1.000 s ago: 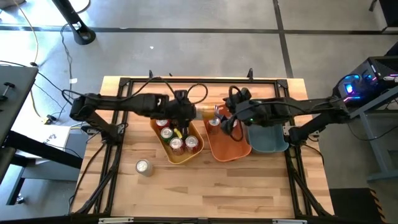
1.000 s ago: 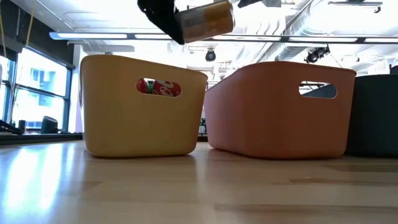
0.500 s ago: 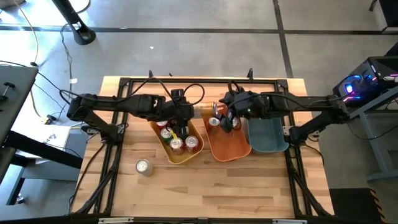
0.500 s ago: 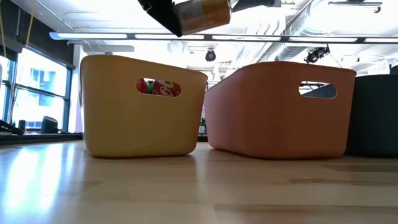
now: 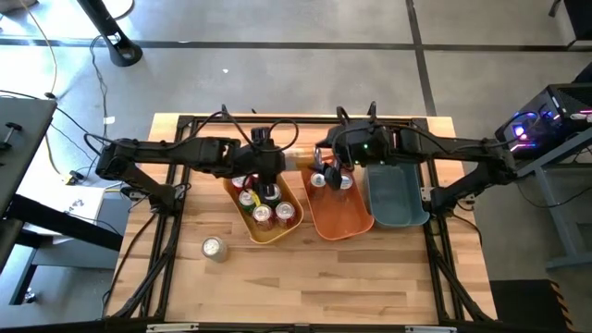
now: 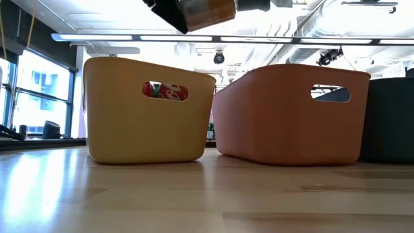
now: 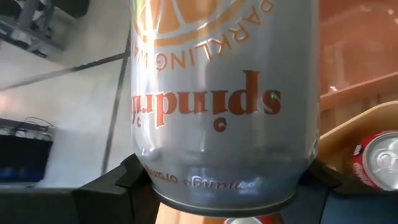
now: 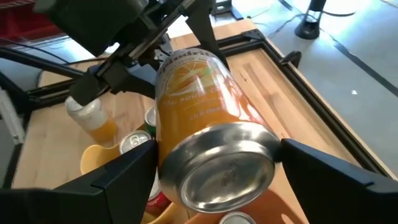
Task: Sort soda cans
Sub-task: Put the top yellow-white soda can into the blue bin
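A silver soda can with orange print [image 5: 301,164] hangs lying level high above the gap between the yellow bin [image 5: 233,196] and the orange bin [image 5: 356,225]. My left gripper [image 7: 224,190] is shut on it. My right gripper [image 8: 217,171] is open, with one finger on either side of the can's other end [image 8: 227,171]. In the low view the can [image 6: 208,11] shows at the top edge. Red cans [image 5: 262,215] lie in the yellow bin. Two cans [image 5: 319,180] stand in the orange bin. My left gripper pinches the can's wall close to one end rim [image 7: 217,180] between its two fingers [image 7: 121,186]. It comes from the table's left, slanting down, and the can sticks out to the right past the fingers, clear of both bins. My right gripper: I cannot tell whether its fingers [image 8: 127,177] touch the can.
A teal bin [image 5: 400,205] stands right of the orange one. One loose can [image 5: 214,248] stands on the wood near the table's front left. A black frame [image 5: 305,120] runs round the table.
My right gripper has swung toward the table's far edge and left, turning, until its open fingers stand about the can's free end. My left gripper has raised the can a little.
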